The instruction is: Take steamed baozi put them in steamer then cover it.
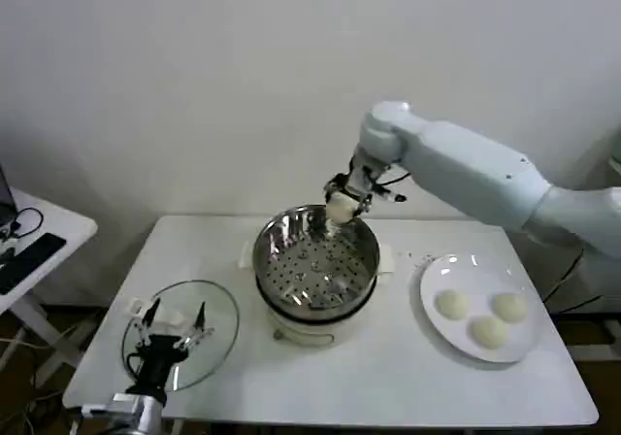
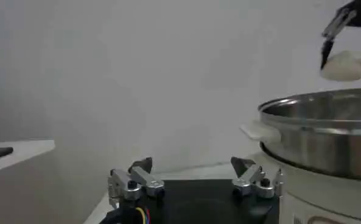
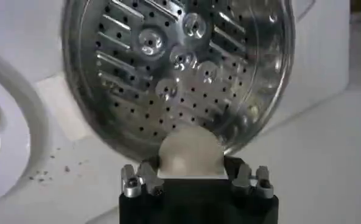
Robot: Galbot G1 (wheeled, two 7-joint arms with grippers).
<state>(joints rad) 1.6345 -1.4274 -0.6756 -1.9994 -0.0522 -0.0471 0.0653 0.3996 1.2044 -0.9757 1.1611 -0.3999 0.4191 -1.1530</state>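
My right gripper (image 1: 342,205) hangs over the far rim of the steamer (image 1: 316,260), shut on a cream-white baozi (image 1: 340,208). In the right wrist view that baozi (image 3: 189,152) sits between the fingers above the perforated tray (image 3: 180,67). Three more baozi (image 1: 452,304) (image 1: 508,306) (image 1: 489,331) lie on the white plate (image 1: 437,278) to the right. My left gripper (image 1: 173,324) stands open just above the clear glass lid (image 1: 221,309) at the table's front left, with nothing between its fingers. From the left wrist view, the steamer (image 2: 326,134) and the held baozi (image 2: 344,64) show.
The white table (image 1: 388,367) carries lid, steamer and plate in a row. A second small table (image 1: 49,231) with a dark device stands at the far left. A white wall is close behind.
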